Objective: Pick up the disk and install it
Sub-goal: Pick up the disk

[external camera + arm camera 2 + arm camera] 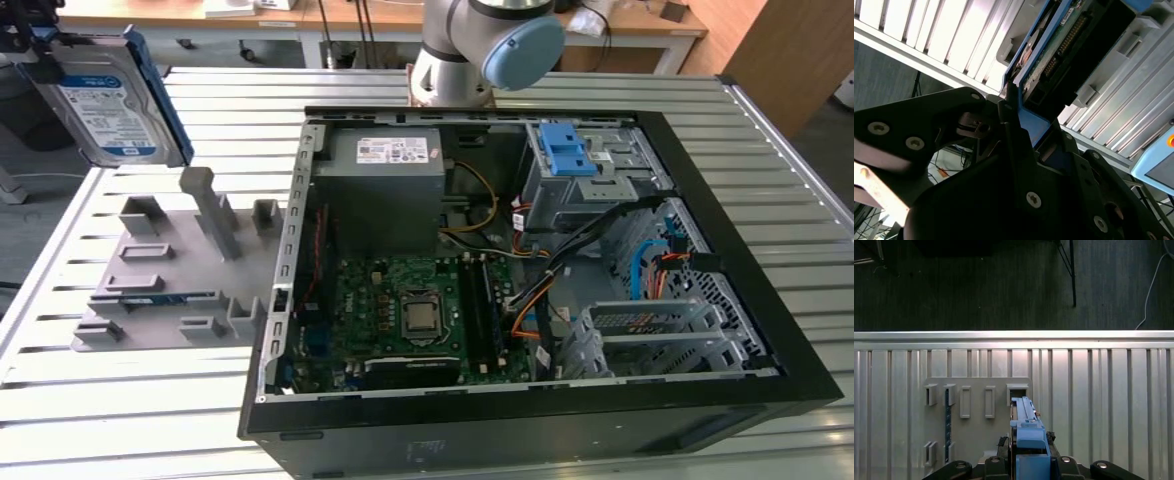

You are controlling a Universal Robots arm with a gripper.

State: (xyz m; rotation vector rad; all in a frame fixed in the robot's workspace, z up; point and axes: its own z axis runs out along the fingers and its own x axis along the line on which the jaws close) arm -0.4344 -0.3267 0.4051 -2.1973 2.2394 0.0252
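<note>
Blue-railed silver disk (pixel 114 100) sits clenched edge-on in the tool (pixel 1026 442), with the grey holder (pixel 160 270) below the tool. Judged rigid, moderately heavy, shock-sensitive; grip the side rails, not the label face.

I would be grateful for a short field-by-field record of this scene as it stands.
disk: lifted off the table, label facing the exterior view, at that view's left
gripper: shut on the disk's blue rail
grey holder: on the slatted table, below the disk
computer case: lying open, motherboard exposed
drive cage: inside the case, blue tabs on top
install status: disk not yet in the case
</note>
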